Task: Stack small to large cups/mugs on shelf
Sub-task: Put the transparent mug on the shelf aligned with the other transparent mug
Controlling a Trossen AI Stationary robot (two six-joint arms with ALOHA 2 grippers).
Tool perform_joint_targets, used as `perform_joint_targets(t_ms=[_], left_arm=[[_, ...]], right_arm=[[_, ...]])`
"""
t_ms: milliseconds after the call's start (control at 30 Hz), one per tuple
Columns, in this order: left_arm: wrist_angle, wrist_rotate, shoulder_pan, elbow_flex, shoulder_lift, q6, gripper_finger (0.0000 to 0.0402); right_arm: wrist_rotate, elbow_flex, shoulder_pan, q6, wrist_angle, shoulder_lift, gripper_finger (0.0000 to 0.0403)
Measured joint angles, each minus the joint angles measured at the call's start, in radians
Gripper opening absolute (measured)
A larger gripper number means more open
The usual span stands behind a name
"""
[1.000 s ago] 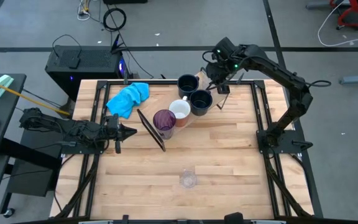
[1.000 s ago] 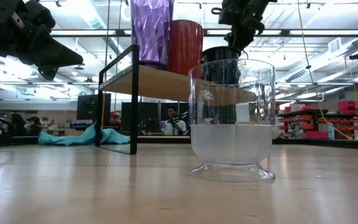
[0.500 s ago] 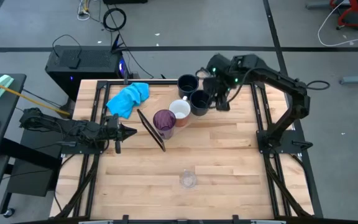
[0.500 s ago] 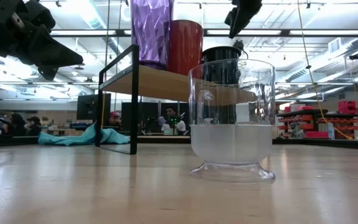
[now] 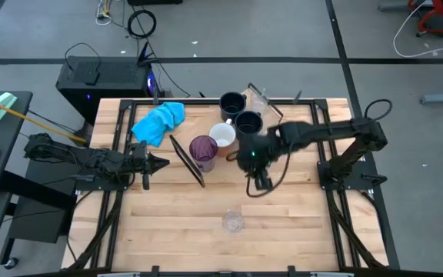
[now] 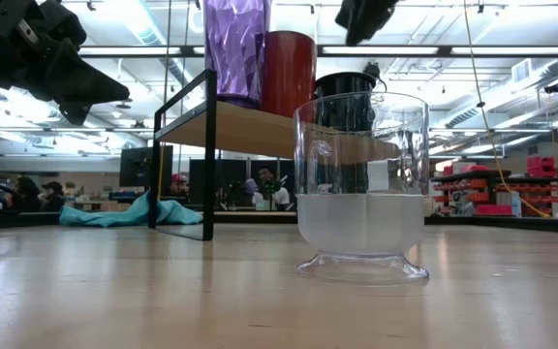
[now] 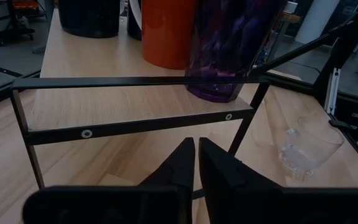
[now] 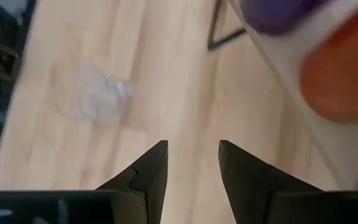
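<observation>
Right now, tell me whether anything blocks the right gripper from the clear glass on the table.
Nothing visible does. The right gripper is open above bare wood, and only bare tabletop lies between it and the clear glass.

four cups (image 5: 223, 132) on shelf (image 5: 184, 158), cloth (image 5: 158, 121) left of it, glass (image 5: 232, 221) before it

Grey floor (image 5: 44, 31) with cables (image 5: 141, 23), a red chair (image 5: 437, 15), bright ceiling lights (image 6: 143, 50).

Bare tabletop (image 5: 298, 200) all round the lone clear glass (image 5: 232, 221) — shelf (image 5: 188, 160) w/ mugs stands well behind.
</observation>
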Motion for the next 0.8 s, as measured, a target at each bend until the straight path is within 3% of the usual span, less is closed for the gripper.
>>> perform_joint_targets(t_ms=[367, 800], left_arm=[[0.0, 0.0, 0.0, 0.0, 0.0, 0.0, 0.0039], [-0.001, 0.0, 0.0, 0.0, 0.0, 0.0, 0.0029]], right_arm=[[0.14, -0.05, 0.21, 0.274, 0.221, 0.037, 0.0149], [0.088, 0.038, 0.277, 0.333, 0.24, 0.248, 0.0149]])
